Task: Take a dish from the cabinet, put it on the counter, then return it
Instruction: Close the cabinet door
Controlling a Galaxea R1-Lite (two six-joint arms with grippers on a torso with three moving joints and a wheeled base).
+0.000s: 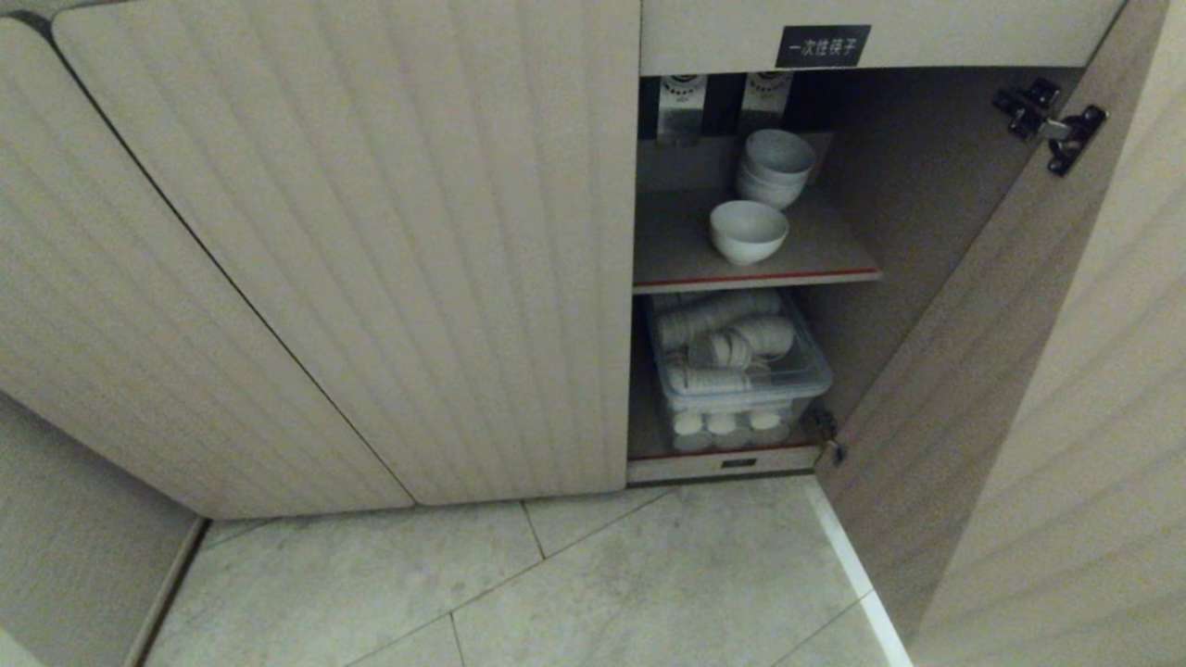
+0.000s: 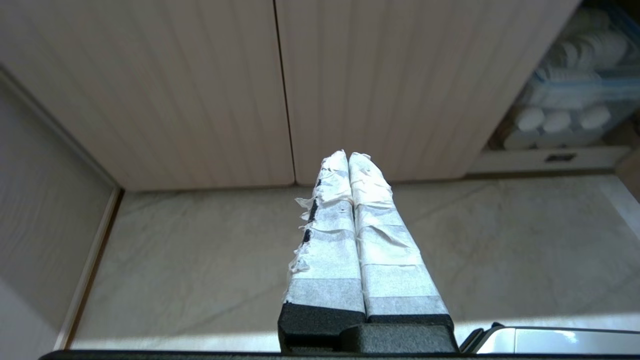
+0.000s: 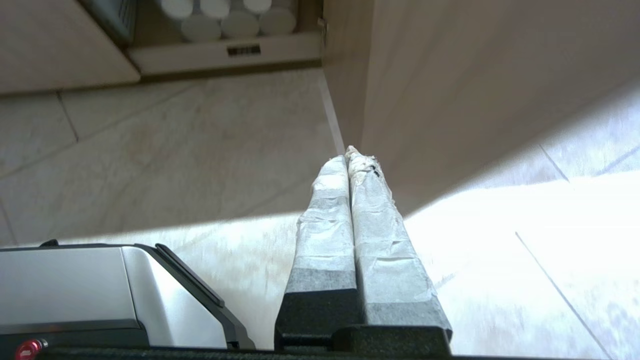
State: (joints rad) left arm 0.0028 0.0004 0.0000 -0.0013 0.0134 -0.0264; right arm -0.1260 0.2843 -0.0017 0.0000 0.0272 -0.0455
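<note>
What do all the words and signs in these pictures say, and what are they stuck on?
"一次性筷子", white characters on the small black label, on the cabinet panel above the open compartment.
A small dark tag on the cabinet's bottom front edge: too small to read.
Dotted markings on two silvery holders at the back of the top shelf: not readable as words.
Nothing else carries text.

Pale marbled floor tiles (image 1: 593,584) with thin grout lines. Plain beige wall panel (image 1: 65,519) at left. Bright sunlight patch (image 3: 525,240) across tiles.
</note>
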